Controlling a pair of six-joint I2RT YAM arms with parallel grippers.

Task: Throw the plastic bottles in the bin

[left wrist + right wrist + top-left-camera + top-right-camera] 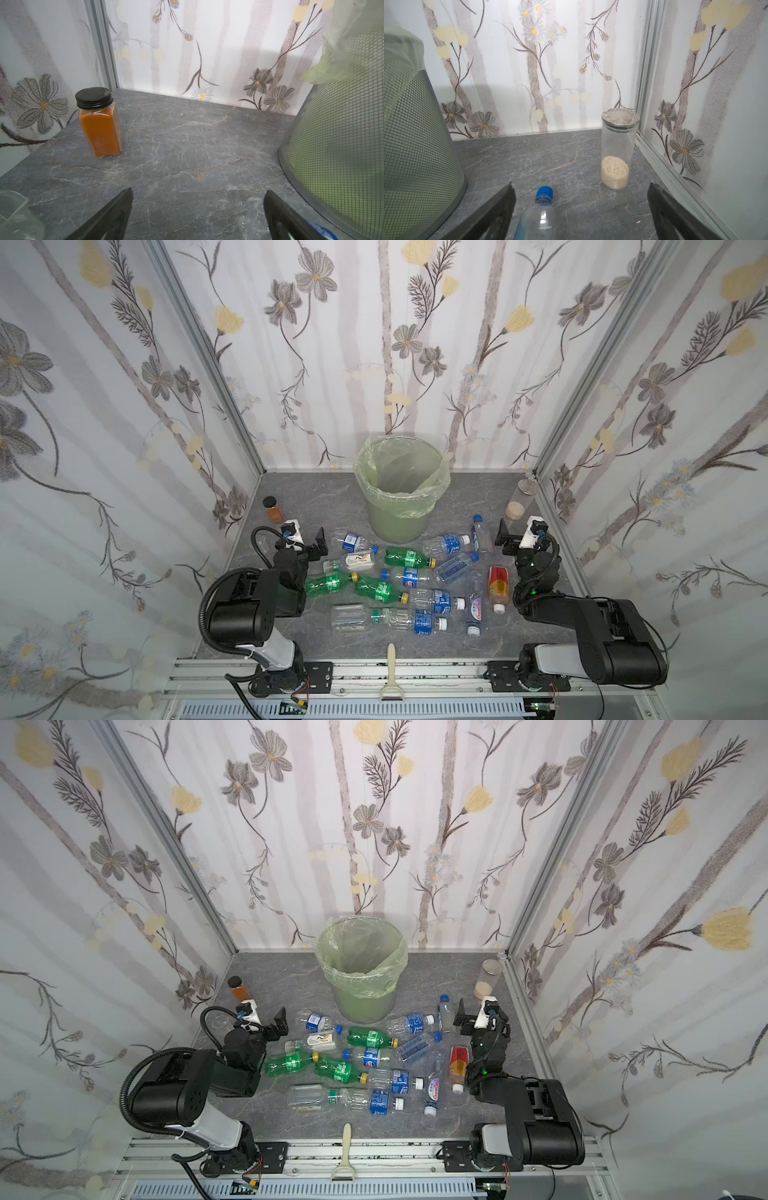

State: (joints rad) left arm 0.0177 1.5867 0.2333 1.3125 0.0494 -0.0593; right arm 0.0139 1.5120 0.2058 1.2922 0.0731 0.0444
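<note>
Nearby, a blue-capped bottle lies beside the right end effector.

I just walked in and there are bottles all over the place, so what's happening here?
Two robot arms are set to clear the plastic bottles into the bin, which stands at the back of the grey table; no bottle shows inside it. The bottles lie loose between the arms. The left claw and right claw are both open and empty. A clear blue-capped bottle lies just in front of the right claw, perhaps the first pick.
</note>
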